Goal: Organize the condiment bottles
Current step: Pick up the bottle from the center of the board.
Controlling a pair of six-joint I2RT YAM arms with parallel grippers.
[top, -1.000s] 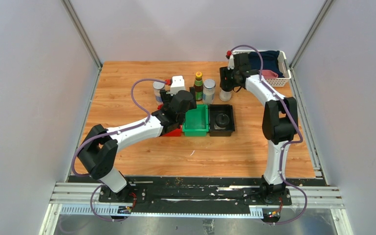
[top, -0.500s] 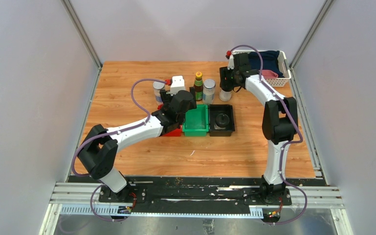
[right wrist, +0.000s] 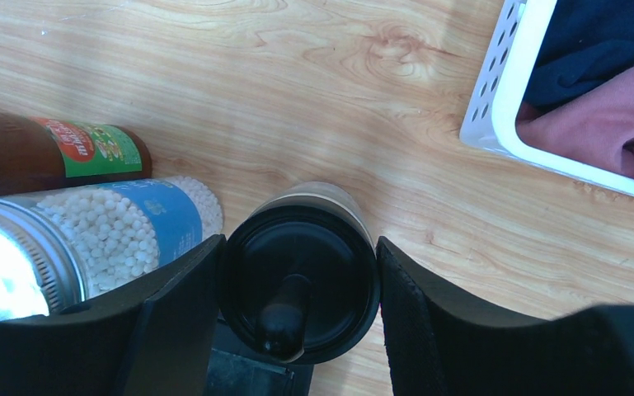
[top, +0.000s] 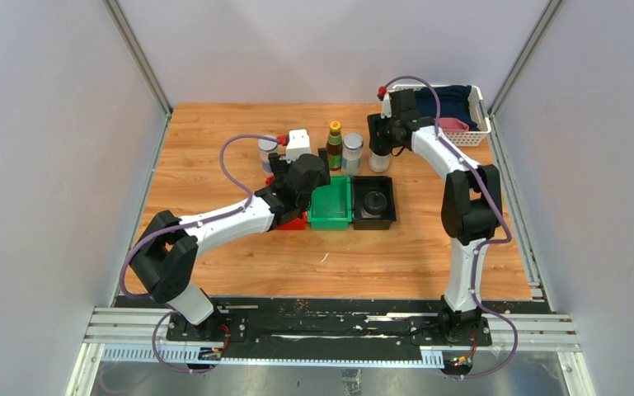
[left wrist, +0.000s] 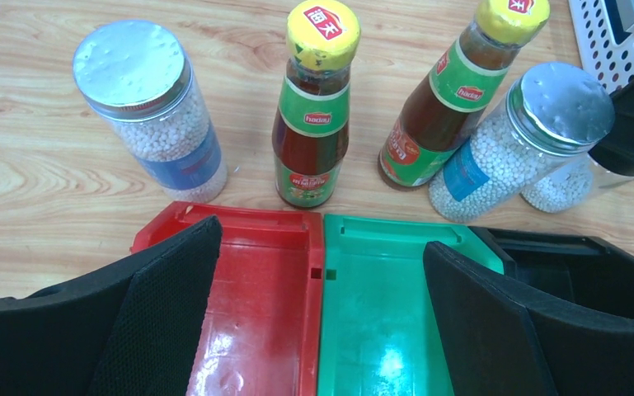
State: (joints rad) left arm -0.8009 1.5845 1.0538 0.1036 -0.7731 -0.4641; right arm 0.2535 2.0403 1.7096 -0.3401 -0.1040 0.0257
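Silver-lidded jar (right wrist: 91, 239) crowds the right tool (right wrist: 298, 289); white basket (right wrist: 503, 99) well apart.

Wood-grain table (left wrist: 41, 165), satin; red bin (left wrist: 255, 330) and green bin (left wrist: 371, 330) glossy plastic; silver-lidded jar (left wrist: 148, 107) lid dimpled metal; black-capped bottle (right wrist: 321, 247) cap smooth plastic; basket (right wrist: 495, 91) holds cloth (right wrist: 602, 124).

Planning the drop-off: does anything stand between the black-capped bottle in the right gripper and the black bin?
Nothing visible does. The right gripper is shut on the black-capped bottle, just beyond the black bin; the silver-lidded jar stands off to its side, clear of that path.
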